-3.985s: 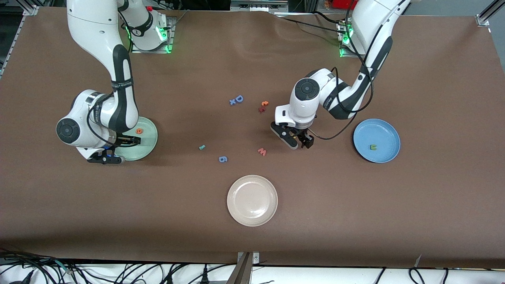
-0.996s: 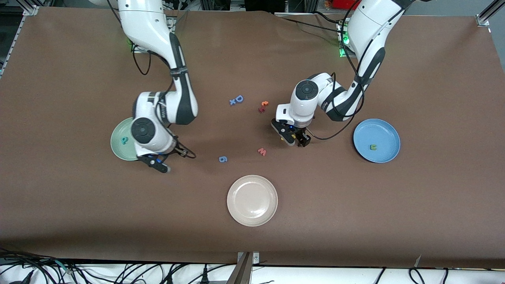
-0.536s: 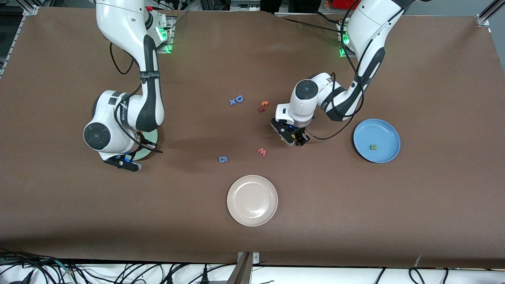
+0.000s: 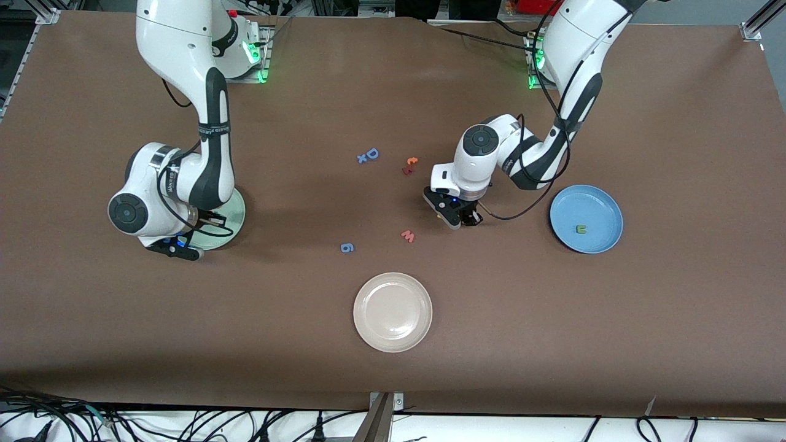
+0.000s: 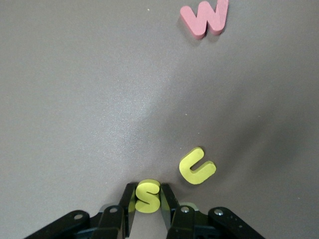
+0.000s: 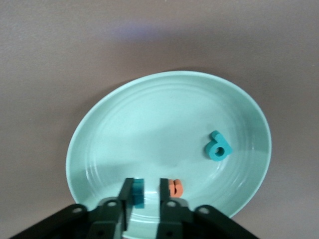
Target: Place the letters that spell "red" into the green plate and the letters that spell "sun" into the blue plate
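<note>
Clamping yellow s [image 5: 147,196], left gripper [image 5: 148,199] readies lift toward blue plate [image 4: 608,204]; right gripper [image 6: 145,193] (over green plate [image 6: 149,124]) parted, dropping teal r [image 6: 138,191].

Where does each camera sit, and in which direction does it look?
Front view: high across the table, facing both arms' bases; shows both arms, the right gripper over the green plate, the left gripper by the pink w.
Left wrist view: on the left wrist, looking down at the table; its jaws are shut on the yellow s.
Right wrist view: on the right wrist, looking down into the green plate; its jaws show, apart.
Shared: front and left wrist views both show the pink w.
</note>
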Controlling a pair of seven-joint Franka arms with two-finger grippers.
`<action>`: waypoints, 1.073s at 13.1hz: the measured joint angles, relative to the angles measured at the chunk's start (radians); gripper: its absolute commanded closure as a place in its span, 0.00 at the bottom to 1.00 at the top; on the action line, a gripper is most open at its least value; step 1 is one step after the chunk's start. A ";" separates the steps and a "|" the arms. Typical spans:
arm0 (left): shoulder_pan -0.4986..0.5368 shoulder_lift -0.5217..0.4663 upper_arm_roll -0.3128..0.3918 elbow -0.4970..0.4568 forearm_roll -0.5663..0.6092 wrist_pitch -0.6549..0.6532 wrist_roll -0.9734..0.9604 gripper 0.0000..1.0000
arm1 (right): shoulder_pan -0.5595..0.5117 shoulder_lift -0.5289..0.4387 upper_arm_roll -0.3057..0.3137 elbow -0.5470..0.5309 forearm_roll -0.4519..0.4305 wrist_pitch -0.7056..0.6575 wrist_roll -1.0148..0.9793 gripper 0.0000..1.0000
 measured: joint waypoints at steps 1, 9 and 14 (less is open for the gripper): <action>0.003 0.000 0.003 0.001 0.000 0.001 0.000 0.87 | 0.001 -0.001 0.000 0.002 0.000 0.000 -0.002 0.00; 0.132 -0.067 0.016 0.000 -0.064 -0.110 0.001 0.85 | 0.008 -0.008 -0.049 0.138 0.000 -0.126 -0.010 0.00; 0.228 -0.182 0.018 -0.002 -0.167 -0.319 0.053 0.85 | 0.013 -0.023 -0.112 0.327 0.000 -0.338 -0.013 0.00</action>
